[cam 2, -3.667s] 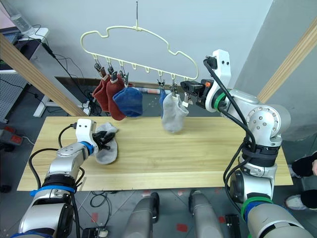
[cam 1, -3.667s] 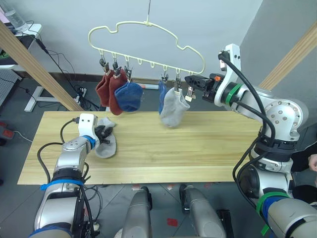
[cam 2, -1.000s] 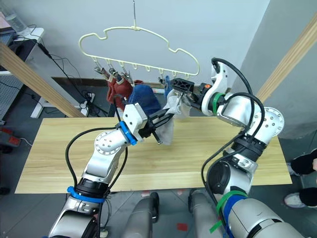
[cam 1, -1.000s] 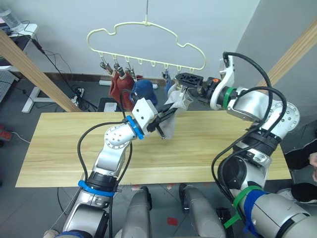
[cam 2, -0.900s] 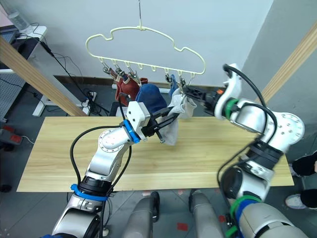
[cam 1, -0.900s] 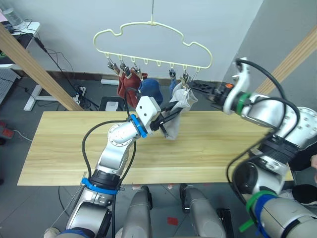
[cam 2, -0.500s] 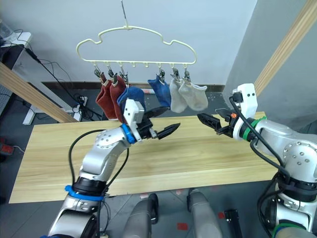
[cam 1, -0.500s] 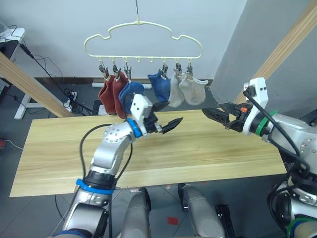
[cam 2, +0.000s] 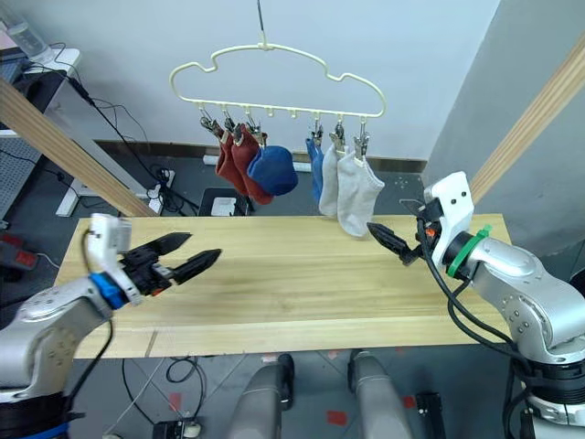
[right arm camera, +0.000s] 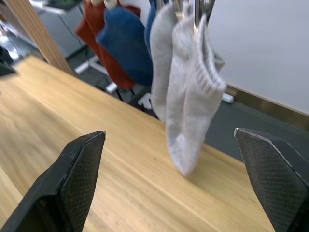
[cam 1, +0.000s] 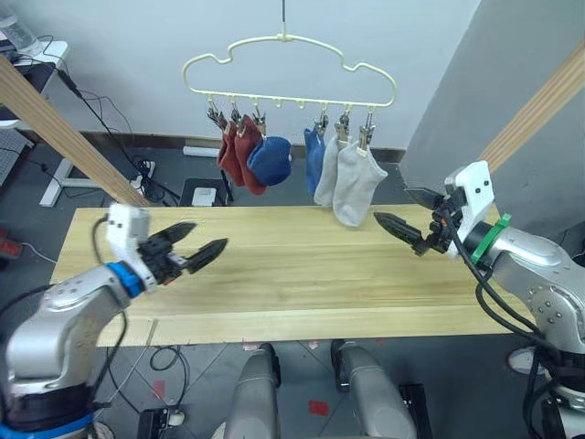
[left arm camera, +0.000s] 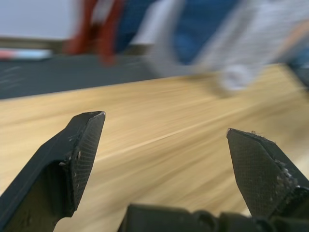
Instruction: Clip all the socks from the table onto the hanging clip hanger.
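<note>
Above the table (cam 1: 302, 274), toward 12 o'clock, hangs the clip hanger (cam 1: 290, 69), pale yellow wire with a cloud outline. All six socks hang from clips on its bar. Two rust red socks (cam 1: 237, 151) sit at the left end, touching each other, with a blue sock (cam 1: 271, 161) just beside them. A second blue sock (cam 1: 313, 157) and two grey socks (cam 1: 352, 183) hang close together at the right end; the rightmost grey one reaches lowest.

Left gripper (cam 1: 190, 253) at 9 o'clock, over the table's left end, fingers spread, holding nothing. Right gripper (cam 1: 398, 230) at 3 o'clock, over the table's right end, fingers spread wide in the right wrist view, holding nothing, near the lowest grey sock but apart from it.
</note>
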